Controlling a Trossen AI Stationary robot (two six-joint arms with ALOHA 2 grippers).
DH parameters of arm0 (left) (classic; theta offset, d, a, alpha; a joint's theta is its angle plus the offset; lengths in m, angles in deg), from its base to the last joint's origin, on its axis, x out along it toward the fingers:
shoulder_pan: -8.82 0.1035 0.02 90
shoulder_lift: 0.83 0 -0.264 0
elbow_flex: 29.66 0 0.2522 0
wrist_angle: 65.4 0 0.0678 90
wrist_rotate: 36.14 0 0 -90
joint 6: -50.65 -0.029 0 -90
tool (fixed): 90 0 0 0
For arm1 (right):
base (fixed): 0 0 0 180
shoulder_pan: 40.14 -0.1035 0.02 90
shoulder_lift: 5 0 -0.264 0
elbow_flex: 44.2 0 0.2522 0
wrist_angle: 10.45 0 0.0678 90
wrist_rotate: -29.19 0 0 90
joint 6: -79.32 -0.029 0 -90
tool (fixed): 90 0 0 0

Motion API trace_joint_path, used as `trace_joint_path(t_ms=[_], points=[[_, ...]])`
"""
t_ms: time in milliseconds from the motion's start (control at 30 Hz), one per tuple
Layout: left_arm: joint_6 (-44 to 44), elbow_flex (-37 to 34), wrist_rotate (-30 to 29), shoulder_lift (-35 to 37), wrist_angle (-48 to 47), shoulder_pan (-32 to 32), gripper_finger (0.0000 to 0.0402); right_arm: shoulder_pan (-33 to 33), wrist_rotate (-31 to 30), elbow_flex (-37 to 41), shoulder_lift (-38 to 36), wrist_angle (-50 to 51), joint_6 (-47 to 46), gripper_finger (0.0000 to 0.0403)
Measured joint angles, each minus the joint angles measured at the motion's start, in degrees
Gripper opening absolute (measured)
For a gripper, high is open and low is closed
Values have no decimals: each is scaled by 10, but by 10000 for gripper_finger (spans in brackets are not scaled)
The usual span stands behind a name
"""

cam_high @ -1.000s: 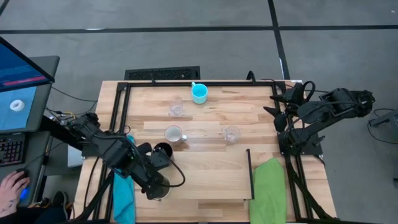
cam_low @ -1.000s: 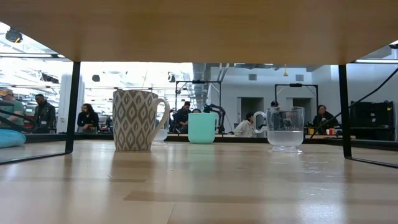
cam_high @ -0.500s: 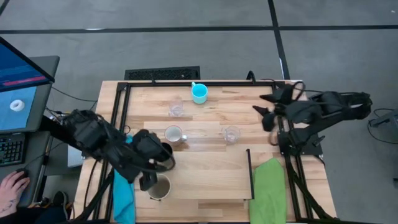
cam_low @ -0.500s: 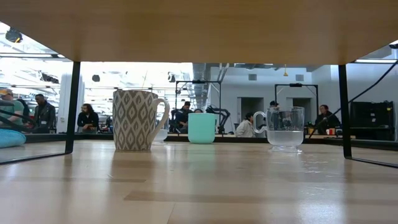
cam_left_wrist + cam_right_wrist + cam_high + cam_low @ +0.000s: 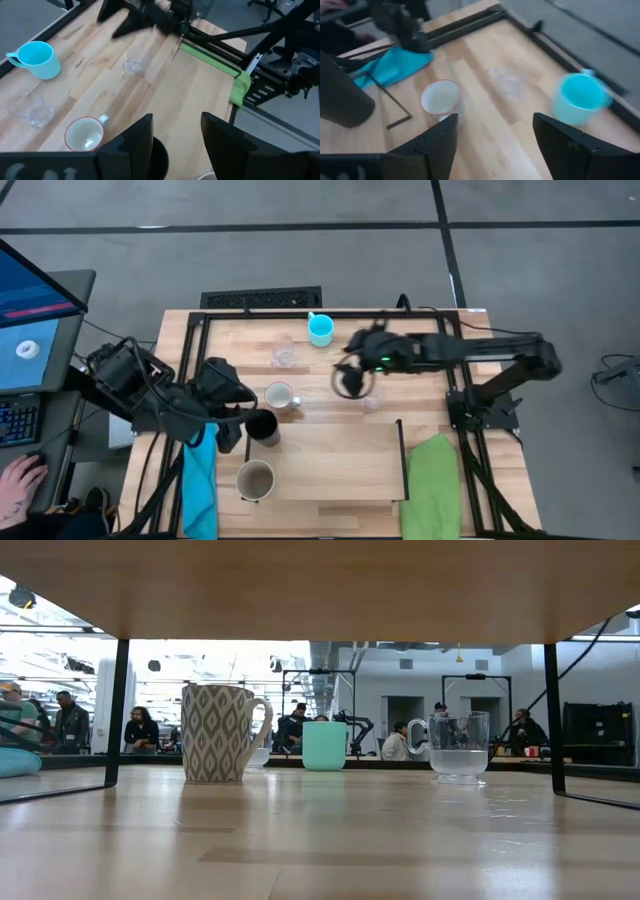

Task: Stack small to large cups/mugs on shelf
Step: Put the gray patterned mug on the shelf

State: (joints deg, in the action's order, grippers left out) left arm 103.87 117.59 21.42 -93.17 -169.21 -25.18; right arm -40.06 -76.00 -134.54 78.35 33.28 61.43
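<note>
My left gripper point(image 5: 230, 432) point(image 5: 172, 145) is open, right beside the black tumbler point(image 5: 264, 425), whose rim shows between the fingers in the left wrist view point(image 5: 160, 156). A beige-tan mug point(image 5: 255, 480) stands upright on the shelf point(image 5: 330, 465). My right gripper point(image 5: 350, 378) point(image 5: 502, 145) is open above the table, between a clear glass point(image 5: 373, 397) and the white handled mug point(image 5: 279, 395) point(image 5: 440, 97). A blue mug point(image 5: 320, 330) and a second clear glass point(image 5: 284, 356) stand farther back.
A blue cloth point(image 5: 200, 480) lies at the shelf's left and a green cloth point(image 5: 432, 485) at its right. The shelf's black rail point(image 5: 401, 460) stands beside the green cloth. A person's hand point(image 5: 20, 480) rests at a desk left of the table.
My left gripper has left the beige-tan mug, which stays upright on the shelf, and has gone toward the far edge to the black tumbler. My right arm has swung from the table's right edge toward the left, out over the clear glass.
</note>
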Motion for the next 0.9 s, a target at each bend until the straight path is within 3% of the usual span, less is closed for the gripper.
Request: trace_joint_path(t_ms=[267, 433, 900], points=[[-2, 0, 2, -1, 0, 0, 158, 23, 140, 0, 133, -106, 53, 279], [-7, 0, 2, -1, 0, 0, 158, 28, 148, 0, 188, -157, 98, 279], [-7, 0, 1, -1, 0, 0, 158, 42, 168, -4, 283, -278, 104, 279]])
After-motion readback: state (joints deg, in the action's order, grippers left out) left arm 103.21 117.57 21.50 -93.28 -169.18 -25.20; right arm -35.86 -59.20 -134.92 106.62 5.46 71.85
